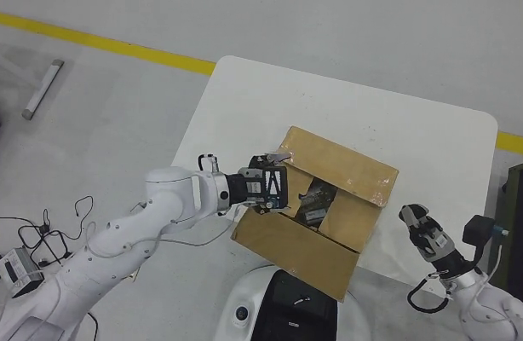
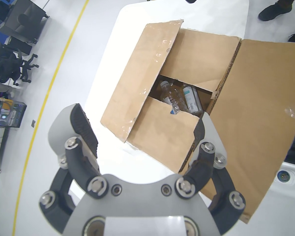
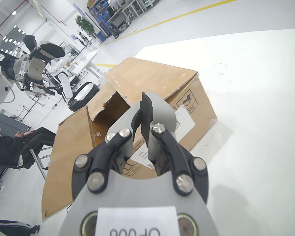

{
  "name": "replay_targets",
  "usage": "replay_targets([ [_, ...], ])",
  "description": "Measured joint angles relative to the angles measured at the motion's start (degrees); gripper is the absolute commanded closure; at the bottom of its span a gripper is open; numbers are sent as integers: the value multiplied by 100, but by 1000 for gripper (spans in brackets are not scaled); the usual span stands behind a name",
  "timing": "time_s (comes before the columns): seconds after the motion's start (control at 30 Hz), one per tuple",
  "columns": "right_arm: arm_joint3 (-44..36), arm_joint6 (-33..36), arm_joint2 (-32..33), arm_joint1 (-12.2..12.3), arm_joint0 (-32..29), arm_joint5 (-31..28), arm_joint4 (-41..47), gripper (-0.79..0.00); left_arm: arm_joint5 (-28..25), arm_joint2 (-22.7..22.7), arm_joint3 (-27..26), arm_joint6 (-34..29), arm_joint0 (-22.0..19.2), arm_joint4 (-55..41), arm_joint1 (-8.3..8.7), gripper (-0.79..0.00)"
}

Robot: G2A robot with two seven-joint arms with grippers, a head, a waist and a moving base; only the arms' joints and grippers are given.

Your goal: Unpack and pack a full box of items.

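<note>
A brown cardboard box (image 1: 330,205) sits on the white table (image 1: 415,128) with its flaps partly folded open. Through the gap I see a clear plastic bottle (image 2: 172,98) and a white-labelled package (image 2: 193,99) inside. My left gripper (image 1: 270,186) hovers at the box's left end, open, with one finger (image 2: 204,128) against the edge of a small end flap (image 2: 162,128) and the other out over the table. My right gripper (image 1: 419,228) stands to the right of the box near the table's edge, shut with nothing in it; the box (image 3: 162,92) lies just beyond its fingers.
The large near flap (image 1: 295,247) hangs out over the table's front edge. Bare table surface lies beyond and to the right of the box. A yellow floor line (image 1: 117,47) runs behind the table, and a green cart (image 1: 519,213) stands off the right edge.
</note>
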Motion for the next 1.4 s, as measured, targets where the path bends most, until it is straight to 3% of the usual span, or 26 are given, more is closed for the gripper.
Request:
replay_targets([
  [0.43, -68, -190, 103, -46, -101, 184, -112, -12, 638, 737, 524, -14, -568, 479, -359, -785],
  [0.9, -117, -260, 203, -92, -188, 411, -230, -9, 649, 734, 525, -7, -559, 477, -360, -785],
  [1.1, -129, -260, 199, -112, -199, 433, -249, -15, 512, 896, 620, 10, -709, 1152, -428, -785],
  [1.4, -152, -290, 280, -136, -258, 427, -245, -15, 429, 1745, 1034, 89, -1452, 2369, -792, -785],
])
